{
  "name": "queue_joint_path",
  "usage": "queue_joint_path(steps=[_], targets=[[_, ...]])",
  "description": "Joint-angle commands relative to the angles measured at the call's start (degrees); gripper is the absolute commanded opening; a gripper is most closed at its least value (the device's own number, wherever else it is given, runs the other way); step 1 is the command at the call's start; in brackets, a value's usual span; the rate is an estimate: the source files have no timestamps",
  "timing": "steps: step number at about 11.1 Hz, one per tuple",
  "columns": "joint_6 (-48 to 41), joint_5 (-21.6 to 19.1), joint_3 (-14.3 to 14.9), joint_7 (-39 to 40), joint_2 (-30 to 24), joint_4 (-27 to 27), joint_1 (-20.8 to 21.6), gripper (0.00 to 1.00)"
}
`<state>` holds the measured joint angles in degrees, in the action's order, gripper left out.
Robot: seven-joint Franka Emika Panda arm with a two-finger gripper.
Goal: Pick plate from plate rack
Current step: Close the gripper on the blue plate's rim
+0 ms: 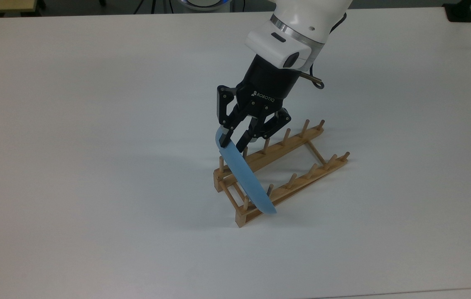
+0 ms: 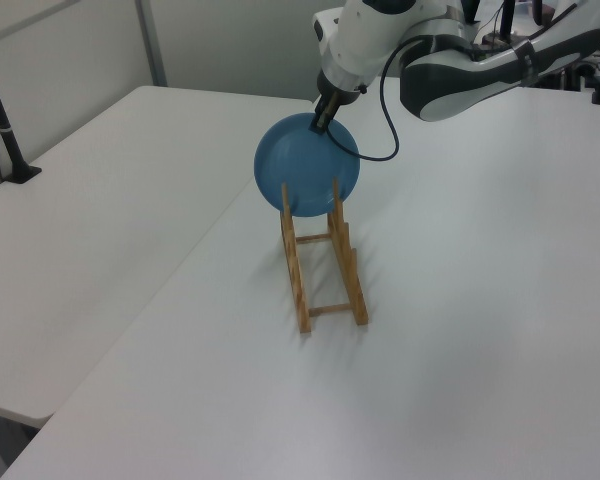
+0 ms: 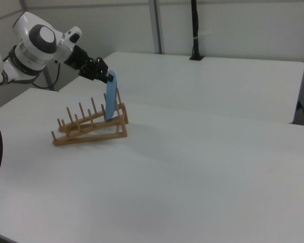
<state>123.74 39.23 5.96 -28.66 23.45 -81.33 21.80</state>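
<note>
The plate (image 1: 244, 176) is stood upright in the plate rack (image 1: 298, 166), frame centre; its top rim is between the gripper's closing fingers.

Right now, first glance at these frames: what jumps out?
The light-blue plate stands on edge in the end slot of the wooden plate rack, near the middle of the white table. The black gripper reaches down from the top view's upper right, its fingers closing around the plate's top rim. The plate is not yet lifted out.
</note>
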Motion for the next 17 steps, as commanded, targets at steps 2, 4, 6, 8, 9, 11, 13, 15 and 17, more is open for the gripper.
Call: queue_joint_path(steps=[2, 4, 6, 8, 9, 11, 13, 15, 17], targets=[[0.7, 0.9, 0.1, -1.1, -0.2, 0.1, 0.0, 0.16], [0.7, 0.9, 0.2, -0.9, -0.2, 0.1, 0.0, 0.12], [0.7, 0.9, 0.4, -0.7, -0.3, 1.4, -0.3, 0.11], [0.7, 0.9, 0.8, -0.7, -0.7, 2.6, -0.4, 0.11], [0.7, 0.9, 1.0, -0.6, -0.9, 3.0, -0.4, 0.11], [0.6, 0.7, 1.1, 0.4, -1.6, 4.7, -0.4, 0.11], [0.6, 0.7, 1.2, 0.5, -3.1, 5.1, -1.0, 0.11], [0.6, -0.6, 1.1, 1.4, -5.2, 5.0, -2.5, 0.11], [0.6, -4.2, 1.1, 1.8, -6.4, 4.9, -3.6, 0.05]])
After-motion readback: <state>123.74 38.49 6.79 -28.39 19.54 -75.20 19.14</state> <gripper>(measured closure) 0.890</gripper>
